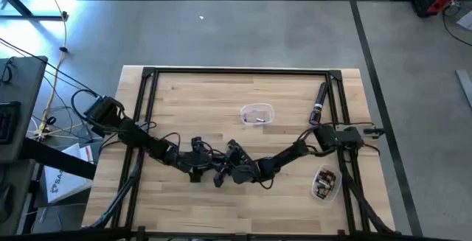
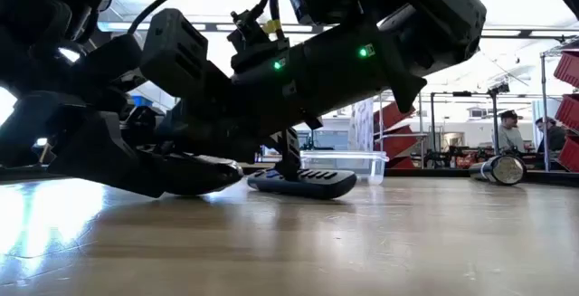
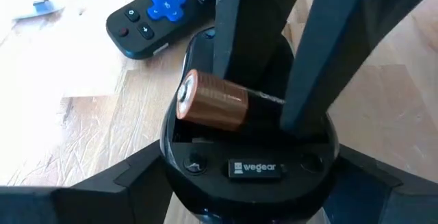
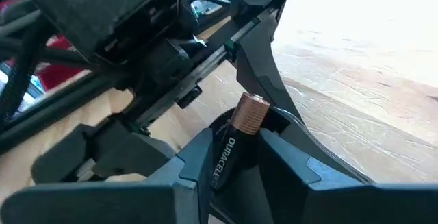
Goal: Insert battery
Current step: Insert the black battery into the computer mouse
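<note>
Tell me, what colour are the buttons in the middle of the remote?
Bright blue, on the black remote. The left wrist view shows them best.

You've got a copper-and-black battery (image 4: 236, 138) with white lettering, a black remote (image 3: 154, 18) with blue buttons, black tool fingers (image 3: 311, 59), and a pale wood-grain surface (image 1: 280, 86).

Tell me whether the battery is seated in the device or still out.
Still out. The battery is pinched in the right claw, tilted above the black device that the left claw holds.
</note>
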Robot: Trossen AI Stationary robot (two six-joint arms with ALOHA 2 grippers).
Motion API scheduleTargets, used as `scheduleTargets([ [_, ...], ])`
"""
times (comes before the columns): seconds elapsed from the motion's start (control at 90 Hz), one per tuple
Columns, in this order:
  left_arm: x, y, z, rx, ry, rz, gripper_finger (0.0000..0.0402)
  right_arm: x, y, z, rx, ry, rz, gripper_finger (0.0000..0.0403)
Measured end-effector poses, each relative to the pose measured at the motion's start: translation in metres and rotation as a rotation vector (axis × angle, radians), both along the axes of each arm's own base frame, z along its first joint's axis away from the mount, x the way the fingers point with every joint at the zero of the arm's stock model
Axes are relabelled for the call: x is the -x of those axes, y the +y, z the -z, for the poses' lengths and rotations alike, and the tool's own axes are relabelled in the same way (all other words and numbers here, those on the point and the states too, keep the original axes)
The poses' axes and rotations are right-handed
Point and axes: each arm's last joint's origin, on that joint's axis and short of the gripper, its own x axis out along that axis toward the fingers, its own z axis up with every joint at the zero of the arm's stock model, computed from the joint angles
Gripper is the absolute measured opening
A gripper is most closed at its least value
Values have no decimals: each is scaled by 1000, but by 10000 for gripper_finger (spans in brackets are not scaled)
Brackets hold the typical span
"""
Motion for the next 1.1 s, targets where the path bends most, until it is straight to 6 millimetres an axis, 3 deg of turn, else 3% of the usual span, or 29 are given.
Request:
scheduleTargets([
  [0.733,0,0,0,5,6,9,278,1,1,-3,90,44,-42,85],
  [1.1,1,0,1,6,13,11,278,1,1,-4,119,53,-49,144],
])
